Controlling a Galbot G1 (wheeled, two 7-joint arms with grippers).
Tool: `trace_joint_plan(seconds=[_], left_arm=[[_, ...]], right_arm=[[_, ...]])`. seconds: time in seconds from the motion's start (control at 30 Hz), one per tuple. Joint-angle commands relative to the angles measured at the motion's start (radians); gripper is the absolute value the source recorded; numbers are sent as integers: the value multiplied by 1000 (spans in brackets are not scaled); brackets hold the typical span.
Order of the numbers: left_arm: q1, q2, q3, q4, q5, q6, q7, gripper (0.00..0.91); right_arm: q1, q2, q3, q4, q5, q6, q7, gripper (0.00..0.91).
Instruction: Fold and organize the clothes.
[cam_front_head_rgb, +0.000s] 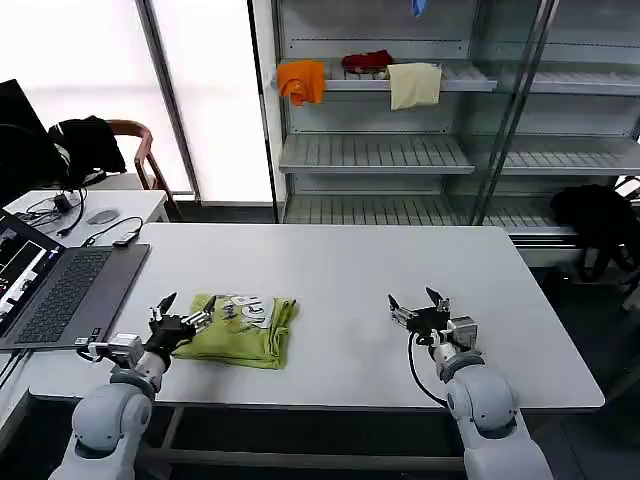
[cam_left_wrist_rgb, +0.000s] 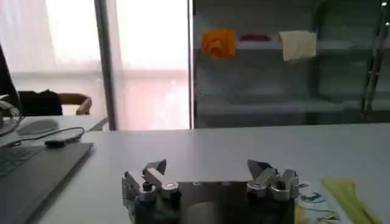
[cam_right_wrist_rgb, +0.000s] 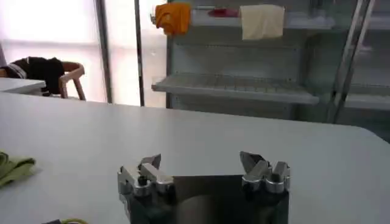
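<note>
A folded lime-green T-shirt (cam_front_head_rgb: 243, 329) lies on the white table (cam_front_head_rgb: 340, 270), the left gripper (cam_front_head_rgb: 185, 311) beside it and the right gripper (cam_front_head_rgb: 420, 304) well apart, both spread wide.

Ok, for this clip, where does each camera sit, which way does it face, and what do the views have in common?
Head view: on the robot's head, looking forward and down at the white table; shows both arms, the left gripper open at the folded green T-shirt, the right gripper open over bare table.
Left wrist view: low behind the left gripper, facing the shelves; laptop beside it.
Right wrist view: low behind the right gripper, facing the shelves.
Shared: all three views show the orange cloth on the shelf.
</note>
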Motion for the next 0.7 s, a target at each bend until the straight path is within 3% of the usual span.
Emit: trace_joint_plan(seconds=[0.03, 0.4, 0.43, 0.5, 0.53, 0.6, 0.7], left_arm=[[-6, 14, -46, 108, -23, 2, 27, 907], [0, -12, -18, 133, -26, 25, 13, 887], [4, -12, -17, 130, -28, 28, 16, 766], [6, -14, -17, 124, -39, 31, 26, 635], [8, -16, -17, 119, -49, 31, 31, 262], [9, -20, -16, 113, -68, 37, 42, 10], [13, -28, -15, 103, -87, 45, 67, 0]], right_arm=[[-3, -1, 3, -2, -7, 0, -2, 907], [-3, 4, 1, -13, -20, 11, -6, 907], [-2, 6, 1, -14, -21, 12, -6, 907], [0, 7, -1, -18, -27, 15, -6, 907], [0, 8, -2, -20, -28, 17, -6, 907], [0, 10, -3, -22, -33, 18, -6, 907], [0, 11, -3, -24, -36, 22, -6, 907]])
